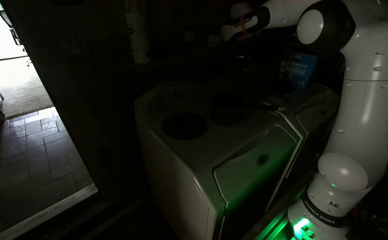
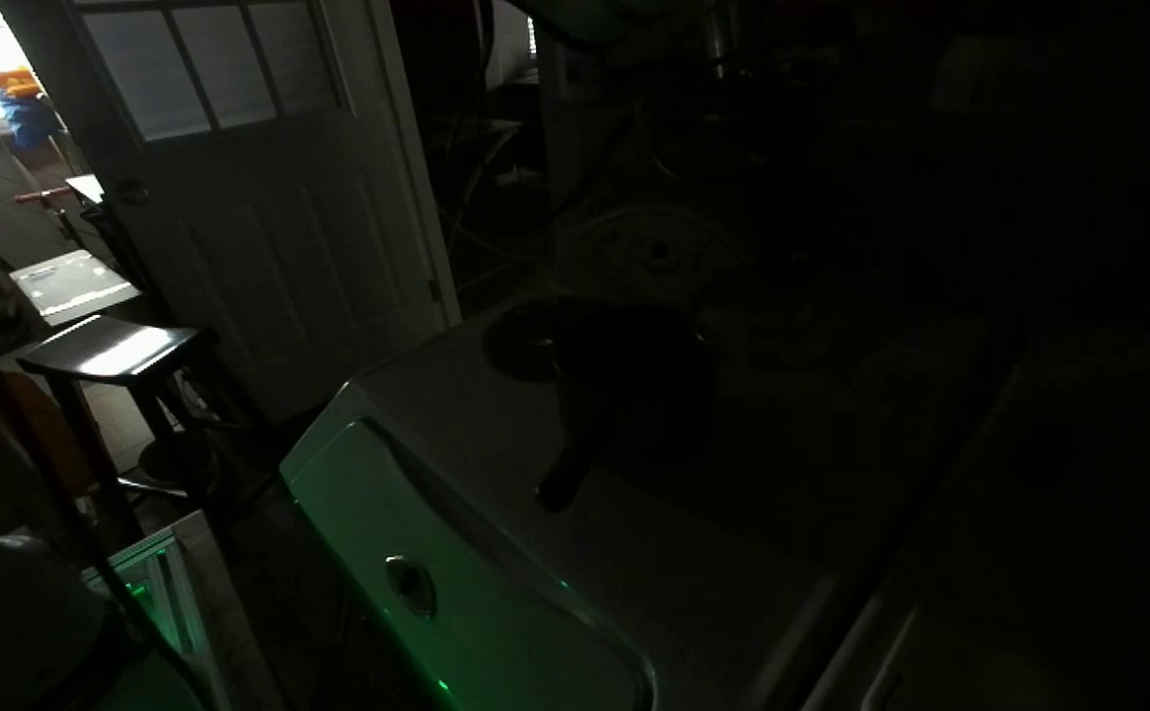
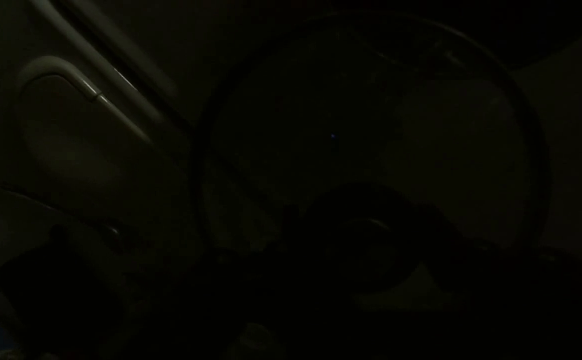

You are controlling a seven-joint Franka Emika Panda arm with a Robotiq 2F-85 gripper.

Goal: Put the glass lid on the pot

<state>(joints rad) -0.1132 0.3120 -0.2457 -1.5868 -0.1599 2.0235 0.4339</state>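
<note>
Grasping the glass lid [image 3: 375, 140] by its dark round knob [image 3: 363, 240], the gripper [image 3: 361, 220] sits at the lower edge of the wrist view, its outline nearly lost in the gloom. The lid shows as a clear pane inside a dark rim, and a diagonal seam [image 3: 126, 75] can be followed through the glass. In an exterior view the white Franka Panda arm [image 1: 363, 83] rises at the right of the frame and bends over toward the back, the gripper hanging above the appliance tops, too dim there to trace.

Apart from the lid, the near-black cylindrical pot [image 2: 634, 395] stands upright on a white appliance [image 1: 170, 163] in both exterior views, its long handle [image 1: 263, 107] jutting out. Near it on the same top lies a wider, flat dark disc [image 1: 185, 125]; whether they touch I cannot tell. A control panel with a dial [image 1: 175, 95] backs them.

Toward the rear stands a blue box [image 1: 302, 70] lettered "MONTHS" and "POWER", and farther along a tall white cylinder [image 1: 139, 40]. Green light from the arm's base [image 1: 317, 213] washes the appliance's front panel [image 1: 257, 163]. Outermost are a panelled door [image 2: 268, 217], a dark stool [image 2: 111, 346] and a stone-tiled floor [image 1: 44, 150].
</note>
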